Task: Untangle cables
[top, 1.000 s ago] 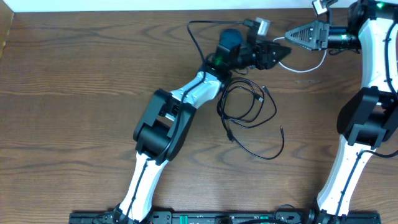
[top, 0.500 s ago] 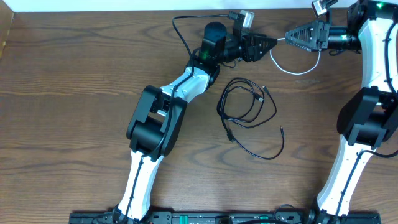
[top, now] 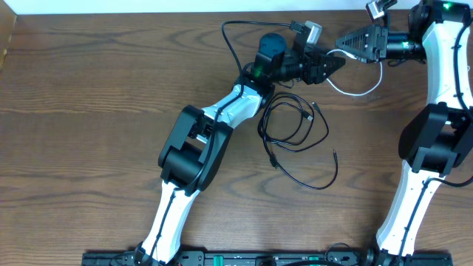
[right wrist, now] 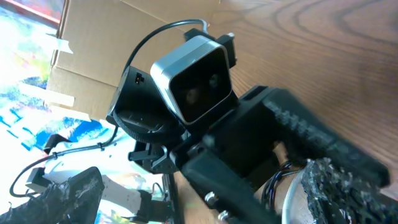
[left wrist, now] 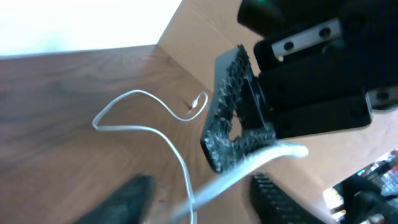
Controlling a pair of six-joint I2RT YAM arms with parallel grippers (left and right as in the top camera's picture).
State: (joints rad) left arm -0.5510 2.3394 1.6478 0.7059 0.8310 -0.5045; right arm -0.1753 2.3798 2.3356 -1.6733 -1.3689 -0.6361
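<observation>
The white cable [top: 355, 91] hangs in a loop between the two grippers at the back right of the table. In the left wrist view the white cable [left wrist: 134, 129] curls over the wood, and a blurred strand runs between my dark fingers [left wrist: 273, 199]. My left gripper [top: 332, 63] [left wrist: 199, 202] stands open around that strand. My right gripper [top: 344, 42] [right wrist: 205, 202] faces it, open, with the white cable [right wrist: 291, 199] lying against one textured finger [right wrist: 348, 186]. The black cable [top: 326, 127] lies coiled on the table below both grippers, apart from the white one.
The left arm's own thick black wire [top: 235, 33] arcs above its wrist. The table's [top: 89, 111] back edge runs just behind both grippers. A cardboard panel [left wrist: 205, 37] stands at the far side. The left wrist camera [right wrist: 193, 74] shows near the middle of the right wrist view.
My left gripper swung left along the back edge, then came back right towards the right gripper, with its jaws narrower now. The white loop shifted with it. The black cable stayed put.
</observation>
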